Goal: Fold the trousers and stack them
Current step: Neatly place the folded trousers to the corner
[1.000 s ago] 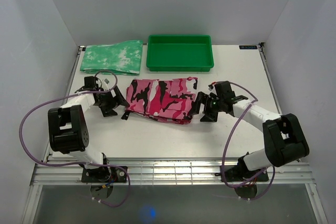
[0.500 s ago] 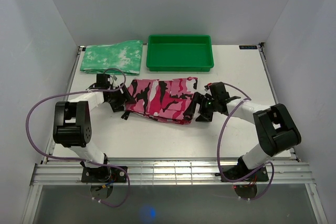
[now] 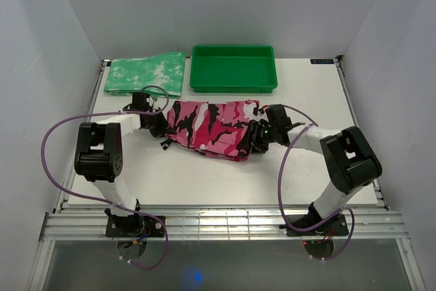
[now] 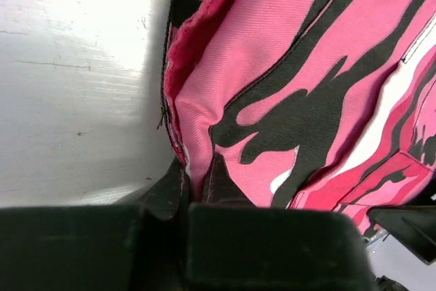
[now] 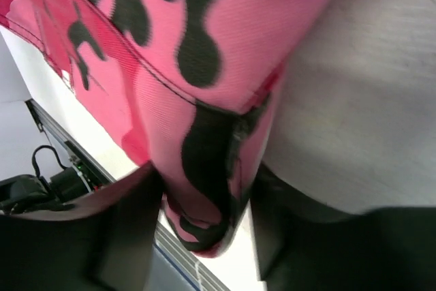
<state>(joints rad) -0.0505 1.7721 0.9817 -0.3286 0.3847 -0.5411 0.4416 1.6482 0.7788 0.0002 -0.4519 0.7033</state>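
Observation:
The trousers (image 3: 211, 127), in pink, white and black camouflage print, lie folded across the middle of the white table (image 3: 204, 182). My left gripper (image 3: 162, 127) is at their left end. In the left wrist view the trousers (image 4: 306, 66) have a fold of their edge pinched in my left gripper (image 4: 197, 182), which is shut. My right gripper (image 3: 257, 138) is at the right end. In the right wrist view the end of the trousers (image 5: 204, 32) lies between the fingers of my right gripper (image 5: 204, 195), which are still closing on it.
A green tray (image 3: 234, 67) stands at the back centre. A mottled green-and-white folded cloth (image 3: 145, 74) lies at the back left, just beyond my left arm. Grey walls close in the table on three sides.
Both grippers have moved inward from beside the trousers onto their two ends; the left has closed on the cloth and the right is still closing. The trousers' ends have bunched up slightly.

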